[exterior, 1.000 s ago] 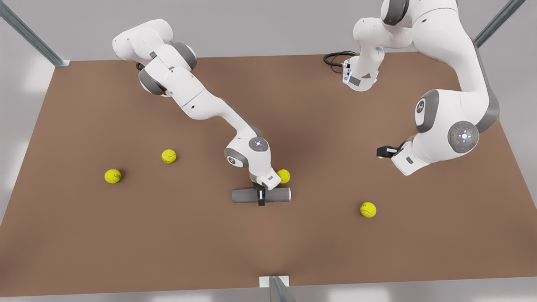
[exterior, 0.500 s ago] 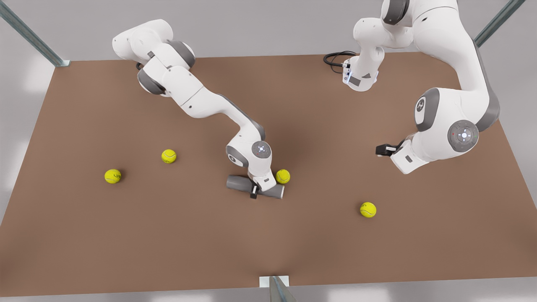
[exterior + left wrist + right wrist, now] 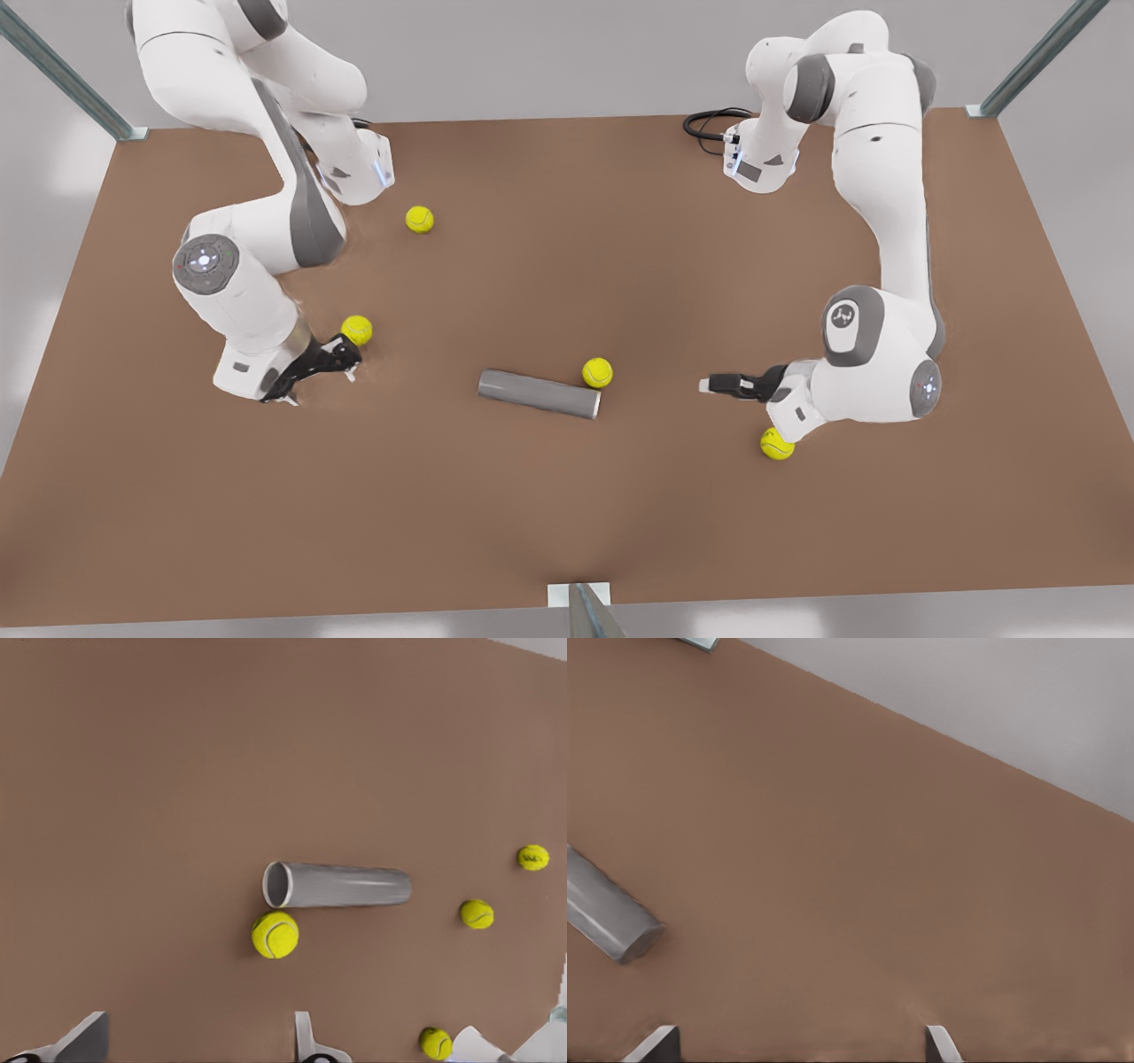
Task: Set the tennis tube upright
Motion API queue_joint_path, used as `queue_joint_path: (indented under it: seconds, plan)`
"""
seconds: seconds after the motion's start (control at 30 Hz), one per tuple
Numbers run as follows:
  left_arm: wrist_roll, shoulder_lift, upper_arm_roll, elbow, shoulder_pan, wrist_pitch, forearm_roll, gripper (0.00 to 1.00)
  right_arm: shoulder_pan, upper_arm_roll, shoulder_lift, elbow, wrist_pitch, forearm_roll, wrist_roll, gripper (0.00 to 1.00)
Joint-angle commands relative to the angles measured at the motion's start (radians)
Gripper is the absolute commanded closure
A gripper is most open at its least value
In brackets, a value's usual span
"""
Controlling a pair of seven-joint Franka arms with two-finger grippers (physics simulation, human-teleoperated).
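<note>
Dark grey cylindrical tennis tube lies flat mid-counter, ungripped. Right pincer spread, toward the front view's left edge. Yellow-green tennis ball touches the tube's open end. Left pincer spread, toward the right edge. Judgement: grip near one end, pivot slowly, clear of the ball.

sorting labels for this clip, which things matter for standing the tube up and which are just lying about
For the job:
tennis tube, lying on its side
left claw, open
right claw, open

Lying about:
tennis ball beside the tube
four other tennis balls
black cable
</note>
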Motion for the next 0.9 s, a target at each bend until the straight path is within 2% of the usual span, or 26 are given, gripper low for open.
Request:
queue_joint_path:
  seconds: [0.0,0.07,0.13,0.17,0.2,0.23,0.4,0.47,0.63,0.73,0.87]
  plan:
    - [0.001,0.01,-0.022,0.0,0.001,0.034,-0.186,0.01,-0.006,0.002,-0.002,0.002,-0.007,0.0,0.026,0.0]
    - [0.008,0.084,-0.066,0.072,-0.006,0.088,-0.186,0.01,-0.016,0.005,-0.002,0.06,-0.051,-0.011,0.098,0.0]
    - [0.048,0.123,-0.109,0.072,-0.008,0.147,-0.186,0.01,-0.03,-0.024,-0.045,0.06,-0.122,-0.007,0.1,0.0]
    - [0.094,0.146,-0.111,0.072,-0.008,0.16,-0.186,0.01,0.127,-0.235,-0.131,0.053,-0.218,0.003,0.084,0.0]
    - [0.131,0.165,-0.123,0.072,-0.008,0.182,-0.186,0.01,0.268,-0.41,-0.183,0.036,-0.264,0.006,0.065,0.0]
    - [0.149,0.179,-0.132,0.075,-0.006,0.19,-0.186,0.01,0.32,-0.508,-0.206,0.017,-0.269,0.049,0.001,0.0]
    - [0.16,0.245,-0.161,0.108,-0.006,0.202,-0.229,0.01,0.294,-0.504,-0.183,0.03,-0.289,0.06,0.012,0.0]
    - [0.175,0.28,-0.174,0.111,-0.008,0.205,-0.235,0.01,0.294,-0.502,-0.131,0.125,-0.403,0.062,0.003,0.0]
    - [0.194,0.285,-0.178,0.083,0.003,0.147,-0.24,0.01,0.298,-0.498,-0.111,0.126,-0.36,0.088,0.014,0.0]
    - [0.191,0.286,-0.18,0.046,-0.006,0.16,-0.244,0.01,0.292,-0.498,-0.1,0.125,-0.353,0.092,0.012,0.0]
    - [0.205,0.324,-0.181,0.072,-0.022,0.213,-0.263,0.01,0.298,-0.498,-0.1,0.12,-0.343,0.091,0.014,0.0]
